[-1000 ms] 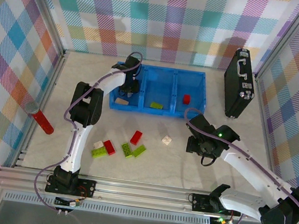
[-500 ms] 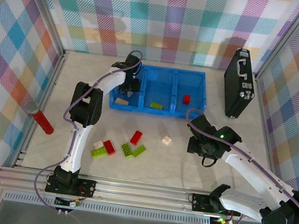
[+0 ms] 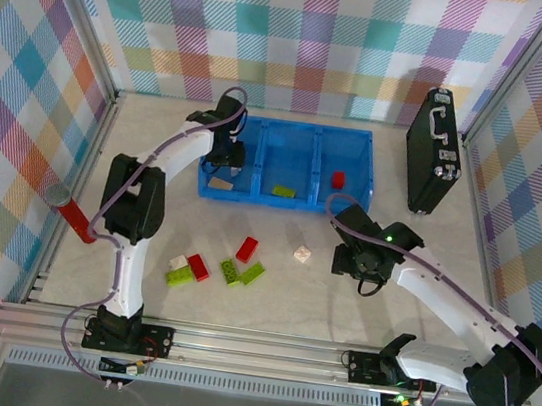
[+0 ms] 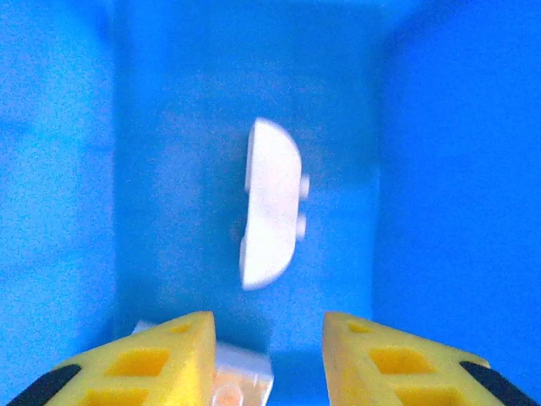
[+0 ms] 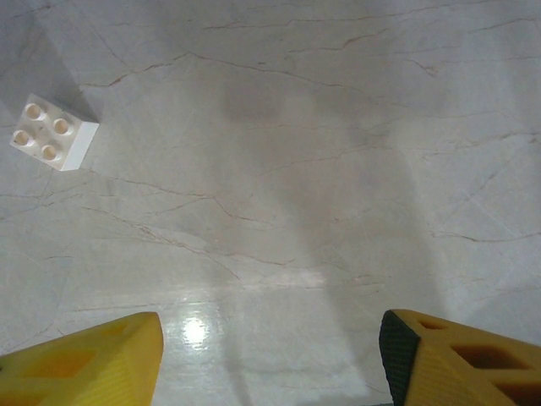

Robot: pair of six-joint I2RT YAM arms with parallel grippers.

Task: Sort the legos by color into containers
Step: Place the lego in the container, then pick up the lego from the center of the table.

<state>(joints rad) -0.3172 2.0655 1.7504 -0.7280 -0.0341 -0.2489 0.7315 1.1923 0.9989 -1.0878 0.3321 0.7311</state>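
LEGO SORT: The left tool [image 4: 268, 326], jaws narrowly parted and empty, hangs over the left compartment of the blue tray [image 4: 448, 169], where a rounded cream brick [image 4: 270, 203] lies. The right tool [image 5: 270, 328], wide and empty, hovers above the marble surface [image 5: 338, 169]; it should centre on the square four-stud white brick [image 5: 52, 132] before descending.

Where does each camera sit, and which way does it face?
Top: above and behind, looking down on the table; left arm and right arm show.
Left wrist: faces down into the blue tray at a curved white brick; left pincer below.
Right wrist: faces the table; right pincer below.
Shared: top and right wrist see the square white brick.
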